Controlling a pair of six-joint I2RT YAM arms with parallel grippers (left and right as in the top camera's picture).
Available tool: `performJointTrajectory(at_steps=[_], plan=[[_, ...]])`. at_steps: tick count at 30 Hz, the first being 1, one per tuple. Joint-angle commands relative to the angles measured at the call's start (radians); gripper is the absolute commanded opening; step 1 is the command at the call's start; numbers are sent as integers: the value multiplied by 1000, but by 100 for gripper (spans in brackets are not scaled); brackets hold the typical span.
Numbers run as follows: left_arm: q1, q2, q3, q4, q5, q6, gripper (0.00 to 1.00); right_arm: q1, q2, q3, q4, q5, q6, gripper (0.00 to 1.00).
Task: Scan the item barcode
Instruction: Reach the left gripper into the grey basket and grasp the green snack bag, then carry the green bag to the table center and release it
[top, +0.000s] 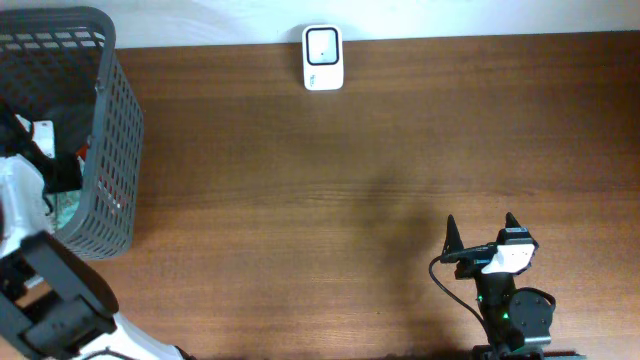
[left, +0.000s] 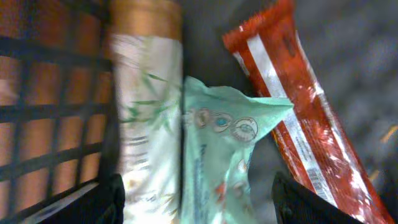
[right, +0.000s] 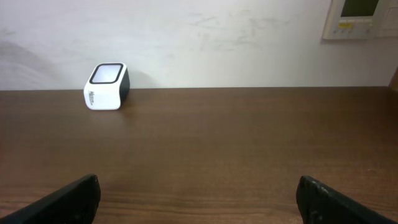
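Observation:
My left gripper (left: 205, 200) is down inside the grey basket (top: 110, 150) and stands open. Its dark fingers straddle a white leaf-print pack (left: 149, 106) and a mint-green pack (left: 217, 149) lying side by side; a grey gap shows between the green pack and the right finger. A red wrapper (left: 305, 124) with a white stripe and a small barcode lies just right of the jaws. From overhead this gripper's dark body shows inside the basket. The white barcode scanner (top: 322, 57) sits at the table's far edge. My right gripper (top: 481, 225) hovers open and empty near the front right.
The basket's slatted wall (left: 37, 112) rises close on the left of the packs. In the right wrist view the scanner (right: 107, 86) stands far left against the white wall, with brown tabletop (right: 236, 143) stretching toward it.

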Motion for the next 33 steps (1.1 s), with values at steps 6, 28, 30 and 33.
performJointTrajectory(at_steps=[6,28,30,33], plan=[[-2,106,-8,32,-10,8,48,-6,-7,-7,-4,5,11,99],[-2,-344,407,108,527,-970,0,-6,-6,-7,-3,5,11,99],[-10,-387,407,111,624,-1064,0,-6,-6,-7,-4,5,11,99],[-100,-413,407,119,760,-1067,0,-6,-6,-7,-4,5,11,99]])
